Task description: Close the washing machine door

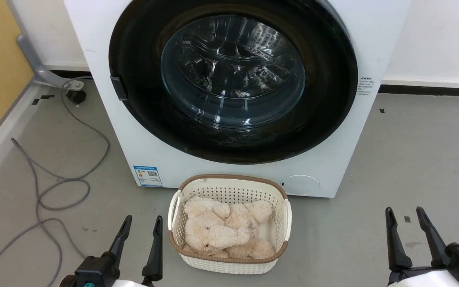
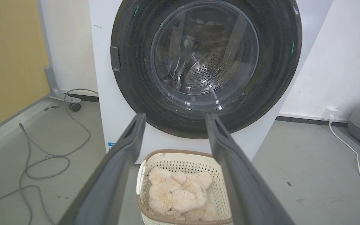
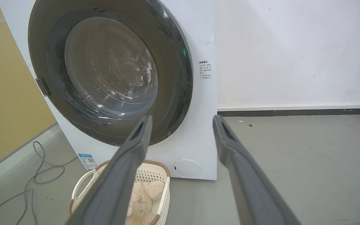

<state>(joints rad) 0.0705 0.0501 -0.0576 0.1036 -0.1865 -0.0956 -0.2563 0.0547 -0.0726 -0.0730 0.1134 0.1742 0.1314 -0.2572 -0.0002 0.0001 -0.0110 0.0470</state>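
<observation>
From my seat the washing machine door [image 1: 233,79] looks seated in the front of the washing machine [image 1: 106,131]. Its black ring lies flush with the white panel all round, with no gap that I can make out, and the steel drum [image 2: 203,73] is seen through its glass. I judge the closing done, though I cannot tell whether the latch has caught. Both arms hang low and well back from the machine, which fits a finished job: the left gripper [image 1: 143,220] and the right gripper [image 1: 404,210] each have their fingers spread, holding nothing. The white plastic basket [image 1: 233,176] of plush toys [image 1: 221,233] stands just before the machine, between the grippers, low enough, I reckon, to clear the door.
</observation>
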